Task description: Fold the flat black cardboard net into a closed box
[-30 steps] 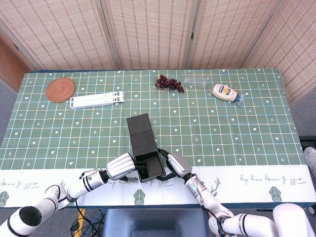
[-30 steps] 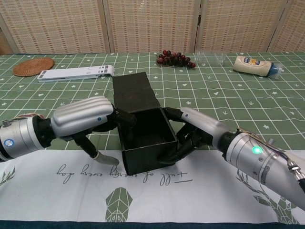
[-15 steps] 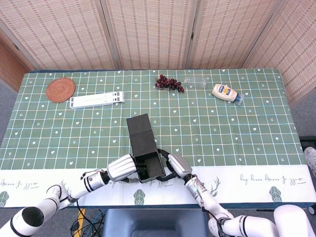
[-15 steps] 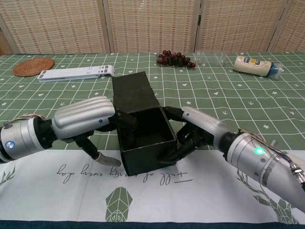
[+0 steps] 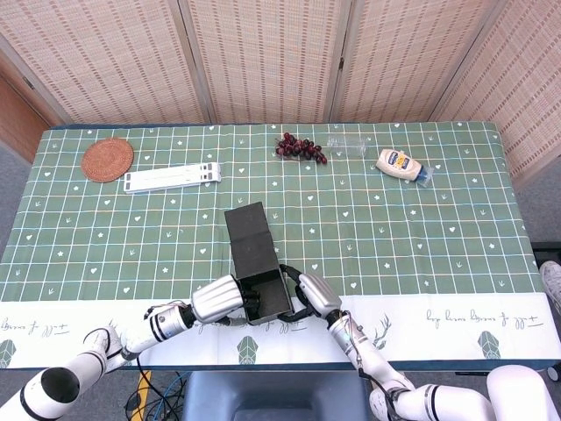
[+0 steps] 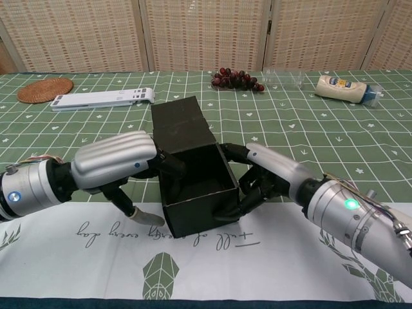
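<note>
I have the black box (image 6: 193, 170) at the table's near edge, lid flap open behind; my left hand (image 6: 116, 164) and right hand (image 6: 267, 177) clasp its opposite walls, fingers (image 6: 168, 162) curled against them.

The left hand (image 6: 116, 164) reaches in from the left, its fingers curled against the side of the black box (image 6: 193, 174). The right hand (image 6: 267, 177) presses the opposite side, forearm stretched toward the lower right.

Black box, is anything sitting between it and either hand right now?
Nothing visible. The left hand and right hand both touch the sides of the open black box, with its lid flap lying back.
</note>
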Controlling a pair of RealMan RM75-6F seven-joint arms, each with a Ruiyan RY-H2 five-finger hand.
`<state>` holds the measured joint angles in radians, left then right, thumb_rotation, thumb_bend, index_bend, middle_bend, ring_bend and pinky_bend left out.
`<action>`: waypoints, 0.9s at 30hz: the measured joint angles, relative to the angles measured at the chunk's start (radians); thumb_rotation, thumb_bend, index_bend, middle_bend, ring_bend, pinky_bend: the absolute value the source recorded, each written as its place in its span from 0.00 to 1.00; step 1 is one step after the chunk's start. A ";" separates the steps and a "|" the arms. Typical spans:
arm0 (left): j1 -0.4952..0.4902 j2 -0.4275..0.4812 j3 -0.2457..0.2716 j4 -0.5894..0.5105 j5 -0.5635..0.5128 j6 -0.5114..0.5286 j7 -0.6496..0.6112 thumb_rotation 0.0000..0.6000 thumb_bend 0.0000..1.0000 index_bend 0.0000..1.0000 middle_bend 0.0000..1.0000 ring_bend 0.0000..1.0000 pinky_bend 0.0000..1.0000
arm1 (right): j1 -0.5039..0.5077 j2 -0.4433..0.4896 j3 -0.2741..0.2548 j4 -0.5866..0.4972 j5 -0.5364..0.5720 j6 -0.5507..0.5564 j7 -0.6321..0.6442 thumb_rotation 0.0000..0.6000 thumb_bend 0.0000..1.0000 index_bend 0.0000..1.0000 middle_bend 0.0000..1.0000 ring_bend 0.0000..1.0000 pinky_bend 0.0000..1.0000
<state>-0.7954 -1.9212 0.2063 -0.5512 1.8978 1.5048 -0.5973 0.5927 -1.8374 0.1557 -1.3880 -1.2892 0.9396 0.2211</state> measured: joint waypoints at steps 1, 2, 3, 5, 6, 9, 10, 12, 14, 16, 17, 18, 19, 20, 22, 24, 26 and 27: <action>0.000 0.000 0.000 0.001 0.000 0.000 0.000 1.00 0.13 0.68 0.59 0.66 0.93 | 0.000 0.000 0.000 0.000 0.000 -0.001 0.000 1.00 0.52 0.33 0.41 0.85 1.00; 0.001 -0.001 0.001 0.002 -0.001 0.000 -0.001 1.00 0.13 0.68 0.59 0.66 0.93 | 0.000 0.000 0.000 0.000 0.000 -0.001 0.001 1.00 0.52 0.33 0.41 0.85 1.00; 0.001 -0.002 0.001 0.002 -0.001 0.001 -0.001 1.00 0.13 0.68 0.59 0.66 0.93 | 0.000 -0.001 0.000 0.000 -0.001 0.000 0.001 1.00 0.52 0.33 0.41 0.85 1.00; 0.002 -0.004 0.003 0.005 0.000 0.001 -0.003 1.00 0.13 0.69 0.60 0.66 0.93 | -0.001 -0.001 -0.001 0.001 -0.002 -0.001 0.002 1.00 0.52 0.33 0.41 0.85 1.00; 0.002 -0.005 0.004 0.006 0.000 0.001 -0.003 1.00 0.13 0.69 0.60 0.66 0.93 | -0.001 -0.001 -0.001 0.001 -0.002 -0.001 0.002 1.00 0.52 0.33 0.41 0.85 1.00; 0.003 -0.008 0.005 0.009 0.000 0.003 -0.002 1.00 0.13 0.70 0.60 0.66 0.93 | -0.002 -0.002 -0.002 0.001 -0.003 0.000 0.003 1.00 0.52 0.33 0.41 0.85 1.00; 0.003 -0.008 0.005 0.010 0.000 0.003 -0.003 1.00 0.13 0.70 0.60 0.66 0.93 | -0.003 -0.002 -0.002 0.001 -0.004 0.000 0.003 1.00 0.52 0.33 0.41 0.85 1.00; 0.004 -0.009 0.004 0.010 -0.002 0.005 -0.005 1.00 0.13 0.67 0.59 0.66 0.93 | -0.004 -0.002 -0.002 0.001 -0.003 0.001 0.003 1.00 0.52 0.32 0.41 0.85 1.00; 0.004 -0.008 0.004 0.010 -0.003 0.007 -0.005 1.00 0.13 0.61 0.56 0.66 0.93 | -0.004 -0.001 -0.002 0.001 -0.003 0.001 0.004 1.00 0.52 0.32 0.41 0.85 1.00; 0.005 -0.004 0.004 0.007 -0.003 0.011 -0.005 1.00 0.13 0.56 0.52 0.66 0.93 | -0.005 -0.001 0.000 0.001 -0.002 0.002 0.005 1.00 0.52 0.32 0.41 0.85 1.00; 0.005 -0.002 0.003 0.006 -0.004 0.012 -0.005 1.00 0.13 0.53 0.50 0.66 0.93 | -0.005 0.000 0.003 0.002 0.000 0.004 0.005 1.00 0.52 0.32 0.41 0.85 1.00; 0.006 0.001 0.003 0.003 -0.005 0.015 -0.004 1.00 0.13 0.51 0.47 0.65 0.93 | -0.006 -0.001 0.006 0.003 0.002 0.005 0.006 1.00 0.52 0.32 0.41 0.85 1.00; 0.006 0.004 0.002 0.001 -0.006 0.016 -0.003 1.00 0.13 0.48 0.45 0.64 0.93 | -0.006 -0.001 0.009 0.005 0.004 0.007 0.006 1.00 0.52 0.32 0.41 0.85 1.00; 0.006 0.008 0.001 -0.002 -0.007 0.017 -0.002 1.00 0.13 0.46 0.43 0.63 0.93 | -0.007 -0.001 0.013 0.007 0.007 0.008 0.007 1.00 0.52 0.32 0.41 0.85 1.00; 0.007 0.016 0.000 -0.010 -0.009 0.019 0.002 1.00 0.13 0.43 0.39 0.62 0.93 | -0.007 -0.003 0.019 0.011 0.011 0.011 0.007 1.00 0.52 0.31 0.41 0.85 1.00; 0.009 0.024 -0.003 -0.021 -0.012 0.021 0.006 1.00 0.13 0.41 0.38 0.61 0.93 | -0.007 -0.006 0.027 0.017 0.017 0.014 0.008 1.00 0.52 0.31 0.41 0.85 1.00; 0.010 0.032 -0.005 -0.029 -0.015 0.022 0.009 1.00 0.13 0.39 0.36 0.60 0.93 | -0.007 -0.009 0.034 0.024 0.024 0.015 0.009 1.00 0.52 0.31 0.41 0.85 1.00; 0.012 0.036 -0.007 -0.036 -0.018 0.022 0.012 1.00 0.13 0.38 0.35 0.60 0.93 | -0.006 -0.010 0.036 0.027 0.027 0.015 0.010 1.00 0.52 0.31 0.41 0.85 1.00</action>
<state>-0.7836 -1.8852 0.1997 -0.5867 1.8803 1.5267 -0.5849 0.5863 -1.8478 0.1922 -1.3606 -1.2625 0.9550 0.2311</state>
